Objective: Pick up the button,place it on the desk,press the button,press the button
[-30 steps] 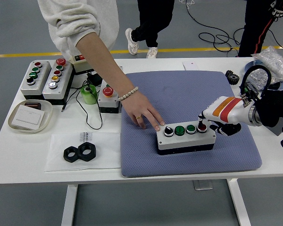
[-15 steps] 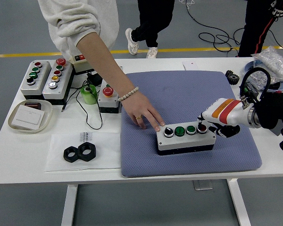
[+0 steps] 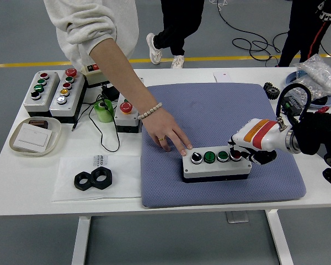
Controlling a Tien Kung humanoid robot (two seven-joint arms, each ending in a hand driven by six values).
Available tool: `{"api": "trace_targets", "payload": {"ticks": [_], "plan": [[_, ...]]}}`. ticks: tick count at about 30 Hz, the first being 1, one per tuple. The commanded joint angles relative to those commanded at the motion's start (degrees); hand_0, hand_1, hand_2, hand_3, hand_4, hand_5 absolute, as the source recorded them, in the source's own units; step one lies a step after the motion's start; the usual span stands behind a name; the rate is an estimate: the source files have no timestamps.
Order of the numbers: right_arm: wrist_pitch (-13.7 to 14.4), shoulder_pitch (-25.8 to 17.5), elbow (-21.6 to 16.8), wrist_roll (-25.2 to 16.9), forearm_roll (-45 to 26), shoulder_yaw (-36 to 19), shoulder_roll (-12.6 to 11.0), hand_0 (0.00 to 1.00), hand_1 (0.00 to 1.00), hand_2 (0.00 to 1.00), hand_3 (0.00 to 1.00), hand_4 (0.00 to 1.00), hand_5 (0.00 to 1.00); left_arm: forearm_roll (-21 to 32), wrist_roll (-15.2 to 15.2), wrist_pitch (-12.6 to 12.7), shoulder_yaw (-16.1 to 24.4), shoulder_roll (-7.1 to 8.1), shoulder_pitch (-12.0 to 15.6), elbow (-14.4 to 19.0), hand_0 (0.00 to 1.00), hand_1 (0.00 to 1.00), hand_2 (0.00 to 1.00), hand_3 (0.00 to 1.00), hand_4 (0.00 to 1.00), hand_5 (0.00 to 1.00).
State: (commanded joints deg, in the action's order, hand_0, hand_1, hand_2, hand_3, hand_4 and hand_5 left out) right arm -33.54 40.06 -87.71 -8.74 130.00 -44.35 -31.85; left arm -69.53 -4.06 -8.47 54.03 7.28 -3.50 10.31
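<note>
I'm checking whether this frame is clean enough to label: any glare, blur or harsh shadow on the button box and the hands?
Head view: lighting is even and soft, with only faint shadows under the button box on the blue pad; the box's buttons read sharp, without glare; the right robot hand and the person's hand show crisp edges, no motion blur.
</note>
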Motion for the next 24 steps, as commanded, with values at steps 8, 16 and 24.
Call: {"api": "trace_targets", "payload": {"ticks": [8,16,24], "plan": [[0.05,-0.3,0.02,-0.04,0.0,0.31,0.33,0.264,0.087,0.104,0.699,0.4,0.002,0.36,0.08,0.02,-0.25,-0.03,-0.01,0.0,0.742,0.911,0.982,0.92,0.599,0.998],[-0.12,0.38,-0.5,-0.06,0.0,-0.23,-0.48,0.264,0.087,0.104,0.699,0.4,0.002,0.57,0.1,0.05,-0.33,-0.01,0.11,0.0,0.742,0.91,0.982,0.922,0.6,0.998],[-0.34,0.8,-1.0,-0.09,0.0,-1.94,-1.78,0.264,0.087,0.104,0.698,0.4,0.002,-0.6,-0.04,-0.01,0.61,0.08,0.56,0.0,0.742,0.91,0.983,0.92,0.601,0.998]]}}
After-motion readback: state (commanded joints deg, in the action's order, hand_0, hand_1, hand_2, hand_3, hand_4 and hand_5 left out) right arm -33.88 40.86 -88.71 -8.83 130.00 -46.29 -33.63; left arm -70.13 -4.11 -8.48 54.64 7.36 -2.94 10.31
